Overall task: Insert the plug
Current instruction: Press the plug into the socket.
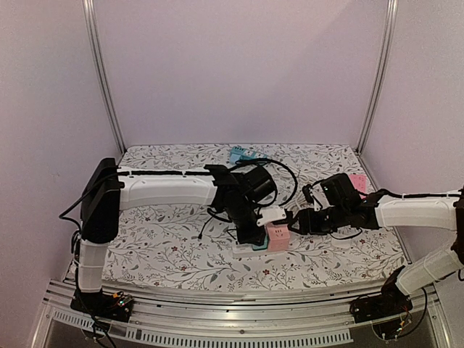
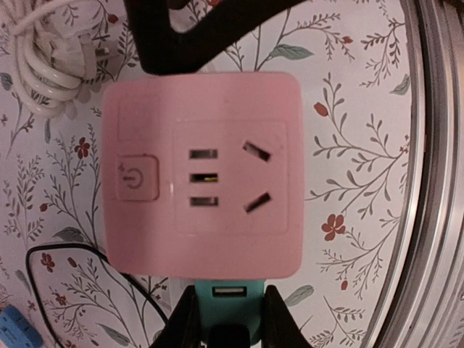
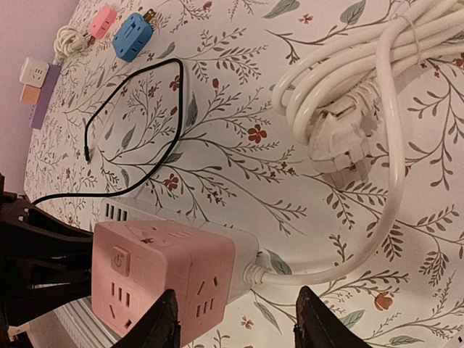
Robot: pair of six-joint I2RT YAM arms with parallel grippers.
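Note:
A pink cube socket sits on a white power strip on the flowered cloth at front centre. Its top face with power button and slots fills the left wrist view. My left gripper is shut on a teal plug with a USB port, pressed against the cube's side. Its prongs are hidden. My right gripper stands open at the cube's other side. One black finger overlaps the cube's corner. The other finger stands apart, past the white cord's exit.
The power strip's white cord lies coiled with its own plug beyond the right gripper. A thin black cable loops across the cloth. A blue adapter and a small pink one sit farther off. The metal table rim runs close by.

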